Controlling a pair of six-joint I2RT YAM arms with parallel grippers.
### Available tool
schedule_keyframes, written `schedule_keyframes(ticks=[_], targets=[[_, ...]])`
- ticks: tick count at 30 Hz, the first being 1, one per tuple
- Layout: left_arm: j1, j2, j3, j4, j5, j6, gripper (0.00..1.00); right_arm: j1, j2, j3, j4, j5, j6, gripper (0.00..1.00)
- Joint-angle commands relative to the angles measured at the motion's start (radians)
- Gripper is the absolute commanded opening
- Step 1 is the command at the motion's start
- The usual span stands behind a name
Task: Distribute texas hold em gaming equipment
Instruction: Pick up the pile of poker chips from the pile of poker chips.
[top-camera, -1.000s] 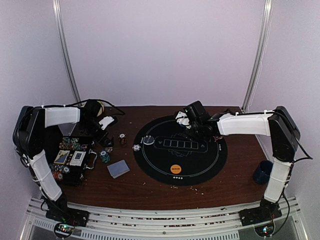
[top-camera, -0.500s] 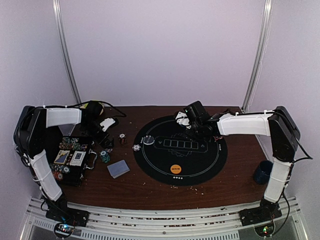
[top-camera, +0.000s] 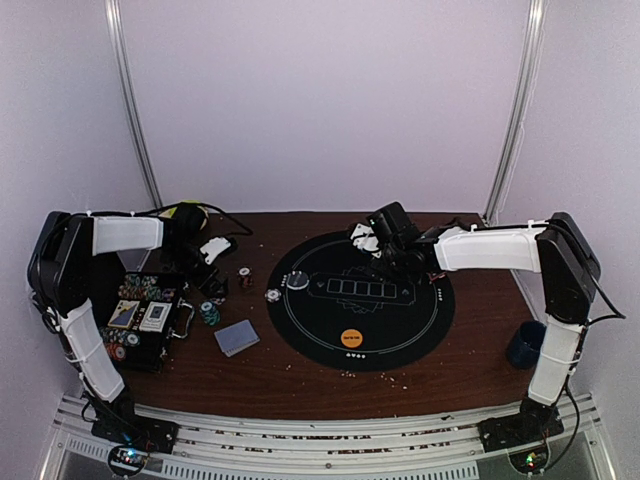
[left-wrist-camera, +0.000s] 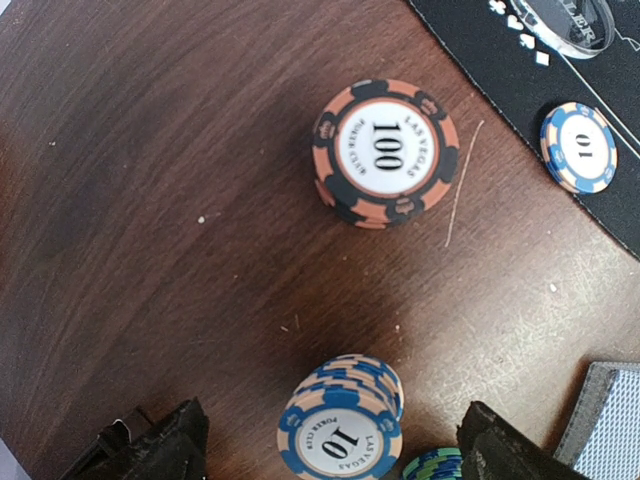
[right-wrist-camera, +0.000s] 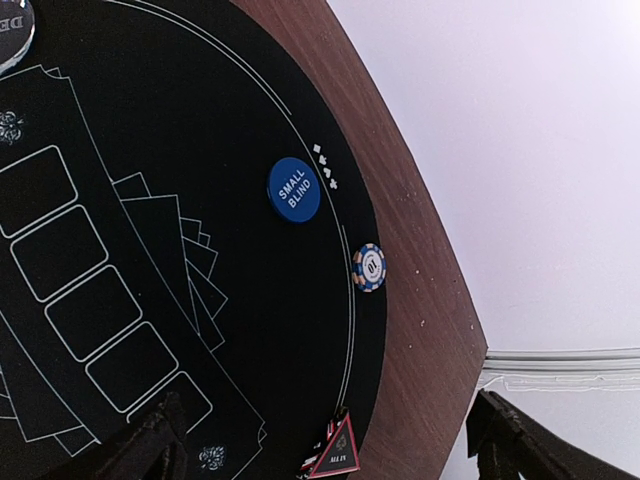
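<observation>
- The left jaws stand wide in the left wrist view, with a fingertip (left-wrist-camera: 150, 450) at each lower corner. A blue "10" chip stack (left-wrist-camera: 340, 435) sits between them at the bottom edge and appears to touch neither.
- Above it, in the upper middle, a black-striped "100" chip stack (left-wrist-camera: 387, 152) rests on the bare tabletop (left-wrist-camera: 150, 200).
- At the upper right a single blue chip (left-wrist-camera: 579, 147) lies on the edge of the black mat (left-wrist-camera: 500, 60).
- The teal chips (left-wrist-camera: 432, 466) sit just beside the blue stack, and the card deck (left-wrist-camera: 612, 430) fills the lower right corner.
- The right jaws gape wide over the mat with nothing between them.
- A blue "SMALL BLIND" disc (right-wrist-camera: 294, 190) lies mid-frame, and a lone striped chip (right-wrist-camera: 369, 268) sits lower right of it at the mat's rim.
- From above, an orange disc (top-camera: 351, 338) lies on the mat's lower part.
- The chip case (top-camera: 145, 318) is at the left and the mug (top-camera: 524, 344) at the right.
</observation>
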Motion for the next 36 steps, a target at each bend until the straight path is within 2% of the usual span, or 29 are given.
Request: schedule_keyframes(ticks=[1,27,36], targets=[[-0.001,0.015,-0.007,0.027,0.016,0.003,0.89,0.007,-0.002,-0.011,0.022,0.032,0.003,1.0],[-0.012,0.018,-0.011,0.031,-0.01,0.001,0.74,0.01,0.005,-0.014,0.026,0.038,-0.002,1.0],[-0.012,0.016,-0.016,0.026,-0.013,0.005,0.73,0.011,0.004,-0.017,0.031,0.042,-0.005,1.0]])
